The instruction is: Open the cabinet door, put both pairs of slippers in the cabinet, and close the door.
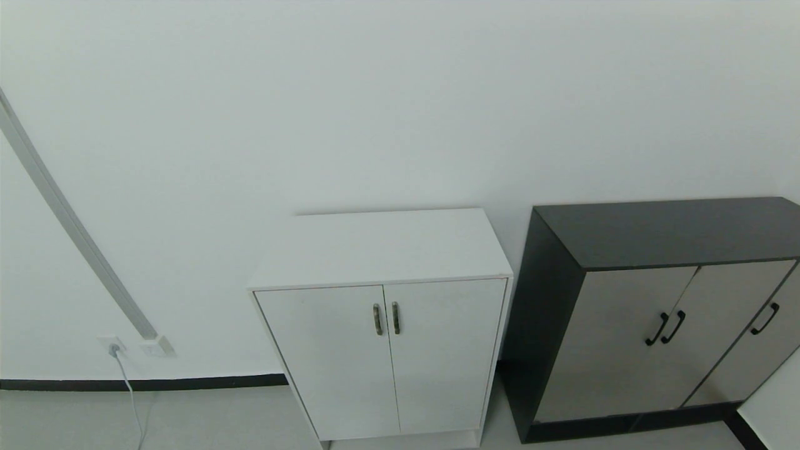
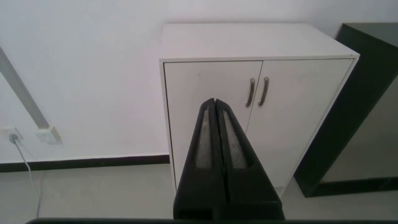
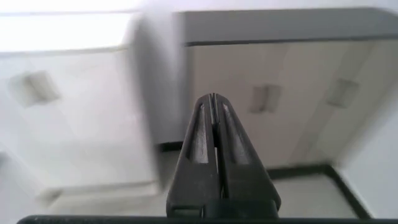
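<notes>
A white two-door cabinet [image 1: 381, 350] stands against the wall with both doors closed and a pair of metal handles [image 1: 386, 319] at the centre seam. In the left wrist view my left gripper [image 2: 215, 106] is shut and empty, held some way in front of the white cabinet [image 2: 255, 106] and level with its left door. My right gripper [image 3: 212, 102] is also shut with nothing in it, facing the gap between the white cabinet [image 3: 68, 106] and a darker one.
A black cabinet [image 1: 656, 312] with grey doors and black handles stands right of the white one. A wall socket with a cable [image 1: 128, 381] sits low on the left, under a slanted wall conduit [image 1: 69, 225]. Bare floor lies in front of both cabinets.
</notes>
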Tool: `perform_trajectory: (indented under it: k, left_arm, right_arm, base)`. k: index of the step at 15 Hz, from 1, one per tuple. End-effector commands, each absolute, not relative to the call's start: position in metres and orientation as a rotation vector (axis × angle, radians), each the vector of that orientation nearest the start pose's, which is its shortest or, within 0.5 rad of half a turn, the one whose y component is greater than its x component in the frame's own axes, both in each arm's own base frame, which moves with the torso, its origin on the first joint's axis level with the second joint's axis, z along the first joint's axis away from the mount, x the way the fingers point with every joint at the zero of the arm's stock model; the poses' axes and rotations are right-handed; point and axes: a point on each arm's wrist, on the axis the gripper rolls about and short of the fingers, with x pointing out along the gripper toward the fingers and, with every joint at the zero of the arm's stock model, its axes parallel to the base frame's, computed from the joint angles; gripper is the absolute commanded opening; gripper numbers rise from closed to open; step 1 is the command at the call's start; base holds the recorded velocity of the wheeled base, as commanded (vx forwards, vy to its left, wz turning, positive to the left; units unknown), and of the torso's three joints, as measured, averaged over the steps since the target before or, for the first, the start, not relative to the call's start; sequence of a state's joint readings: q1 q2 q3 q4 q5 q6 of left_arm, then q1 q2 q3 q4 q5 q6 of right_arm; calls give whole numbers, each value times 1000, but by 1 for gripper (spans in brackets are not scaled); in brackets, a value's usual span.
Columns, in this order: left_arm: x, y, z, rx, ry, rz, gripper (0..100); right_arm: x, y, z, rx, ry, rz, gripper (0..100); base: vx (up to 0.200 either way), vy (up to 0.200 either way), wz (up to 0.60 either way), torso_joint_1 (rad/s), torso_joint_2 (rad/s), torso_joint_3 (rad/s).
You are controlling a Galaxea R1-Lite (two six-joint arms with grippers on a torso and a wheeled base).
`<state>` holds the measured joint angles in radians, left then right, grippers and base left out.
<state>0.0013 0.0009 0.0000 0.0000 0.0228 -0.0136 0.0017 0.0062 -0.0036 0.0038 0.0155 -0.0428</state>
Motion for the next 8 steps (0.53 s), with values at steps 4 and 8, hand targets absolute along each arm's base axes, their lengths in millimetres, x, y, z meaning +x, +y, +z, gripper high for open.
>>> perform_trajectory:
  k: [4, 8]
  left_arm:
    - [-23, 0, 76, -14, 0, 25, 0]
    - [-23, 0, 76, -14, 0, 25, 0]
  right_arm:
    - [-23, -2, 75, 31, 4, -66, 0]
    - [-23, -3, 76, 95, -13, -122, 0]
  base:
    - [0, 0, 0, 0, 0, 0]
    - [0, 0, 0, 0, 0, 0]
